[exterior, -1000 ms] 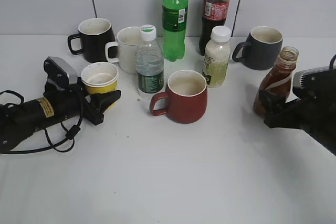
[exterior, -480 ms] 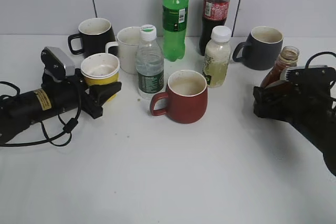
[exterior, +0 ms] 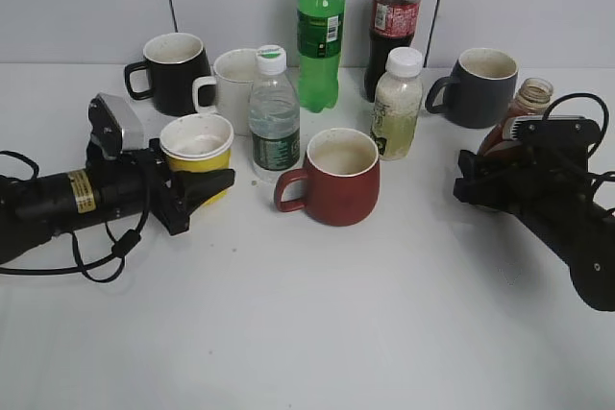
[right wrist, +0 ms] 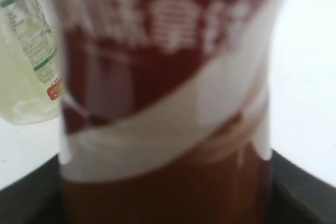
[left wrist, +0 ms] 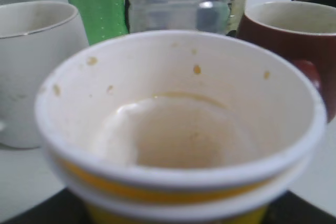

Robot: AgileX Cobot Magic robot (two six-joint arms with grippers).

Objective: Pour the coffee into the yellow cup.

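Both grasps look made, and the pour itself is not begun. At the left, the left gripper (exterior: 197,189) is clamped round the yellow cup (exterior: 197,144), whose inside looks empty. At the far right, the right gripper (exterior: 480,180) grips the coffee (exterior: 524,108) low on its body. Next the two must meet, then the bottle tips over the cup.

Surfaces: paper, glazed ceramic, clear plastic.
Yellow cup (exterior: 198,146): matt paper, speckled inside. Red mug (exterior: 334,178): glossy glaze. Coffee bottle (right wrist: 168,98): smooth, glossy label. Table (exterior: 317,324): matt white.
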